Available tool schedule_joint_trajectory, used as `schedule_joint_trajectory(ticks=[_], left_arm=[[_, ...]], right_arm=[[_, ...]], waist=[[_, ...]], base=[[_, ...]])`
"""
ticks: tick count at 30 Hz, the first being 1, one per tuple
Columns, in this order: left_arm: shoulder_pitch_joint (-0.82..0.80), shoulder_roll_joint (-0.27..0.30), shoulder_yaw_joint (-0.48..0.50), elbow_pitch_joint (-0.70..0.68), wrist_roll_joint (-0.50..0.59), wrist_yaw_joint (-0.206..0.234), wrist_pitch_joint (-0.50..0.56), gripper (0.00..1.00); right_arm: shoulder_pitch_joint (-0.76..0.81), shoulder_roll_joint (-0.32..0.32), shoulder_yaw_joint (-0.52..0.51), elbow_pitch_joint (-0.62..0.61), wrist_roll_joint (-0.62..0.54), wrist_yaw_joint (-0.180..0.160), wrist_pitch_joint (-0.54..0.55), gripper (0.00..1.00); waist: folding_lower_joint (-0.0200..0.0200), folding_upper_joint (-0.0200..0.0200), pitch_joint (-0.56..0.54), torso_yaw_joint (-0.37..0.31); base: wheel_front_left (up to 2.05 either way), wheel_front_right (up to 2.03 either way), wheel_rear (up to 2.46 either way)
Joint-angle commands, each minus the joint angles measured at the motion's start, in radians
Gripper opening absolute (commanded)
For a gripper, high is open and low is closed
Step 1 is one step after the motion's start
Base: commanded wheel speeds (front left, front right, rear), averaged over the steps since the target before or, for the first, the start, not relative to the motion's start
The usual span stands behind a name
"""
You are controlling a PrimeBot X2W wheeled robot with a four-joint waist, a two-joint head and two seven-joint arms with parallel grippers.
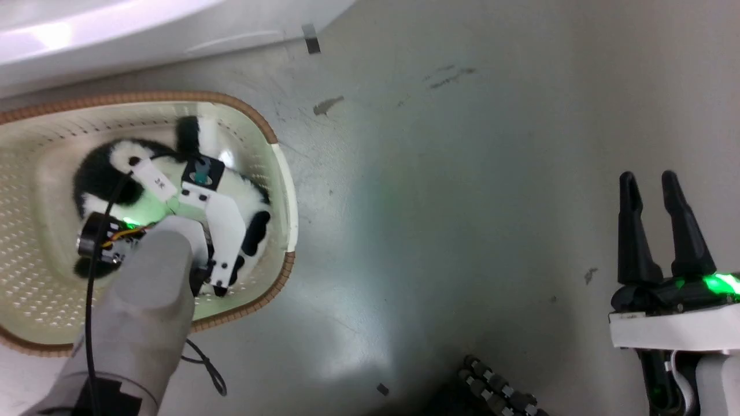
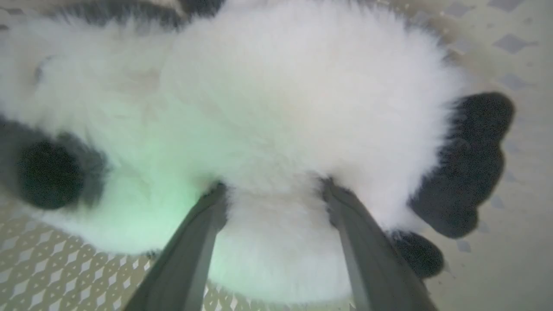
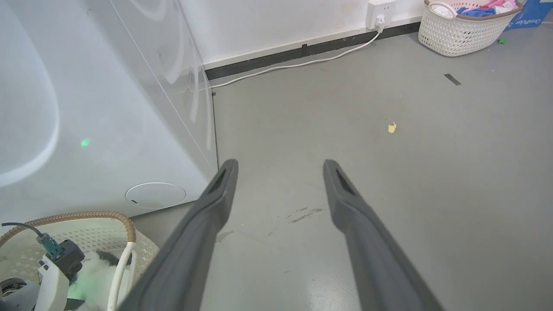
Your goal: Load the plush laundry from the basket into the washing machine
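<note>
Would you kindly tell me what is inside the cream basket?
A panda plush lies inside, the open left tool pressing into its white fur. The floor of the basket under the plush is covered.

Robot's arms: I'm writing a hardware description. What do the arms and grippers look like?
The left gripper and right gripper each have two long dark tapered fingers. Left forearm pale grey, with a black cable; white wrist brackets.
</note>
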Motion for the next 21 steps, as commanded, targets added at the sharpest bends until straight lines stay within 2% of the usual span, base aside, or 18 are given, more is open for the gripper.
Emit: schedule_joint_trajectory(ticks=[1,5,6,12,21], left_arm=[[-0.017,0.016,-0.015,0.044,-0.009,0.005,0.017,1.0],[-0.037,0.021,-0.025,0.075,-0.018,0.011,0.023,1.0],[-0.048,0.024,-0.031,0.096,-0.026,0.01,0.026,0.0],[-0.072,0.046,-0.04,0.148,-0.052,0.004,0.029,0.0],[-0.012,0.068,-0.006,0.146,-0.102,0.027,-0.088,0.0]], right_arm=[[-0.021,-0.001,-0.005,-0.01,0.015,-0.001,-0.011,1.0],[-0.029,-0.001,-0.005,-0.007,0.027,-0.001,-0.017,1.0],[-0.037,-0.001,-0.003,-0.001,0.034,-0.001,-0.021,1.0],[-0.065,-0.001,0.002,0.009,0.048,-0.001,-0.031,1.0],[-0.108,-0.001,0.029,0.039,0.02,-0.001,-0.031,1.0]], waist=[[0.0,-0.0001,0.026,-0.013],[0.0,-0.0001,0.049,-0.024],[0.0,-0.0001,0.06,-0.033],[0.0,-0.0001,0.074,-0.061],[0.0,-0.0001,-0.03,-0.088]], base=[[0.01,0.01,0.01],[0.0,0.0,0.0],[0.0,0.0,0.0],[0.0,0.0,0.0],[0.0,0.0,0.0]])
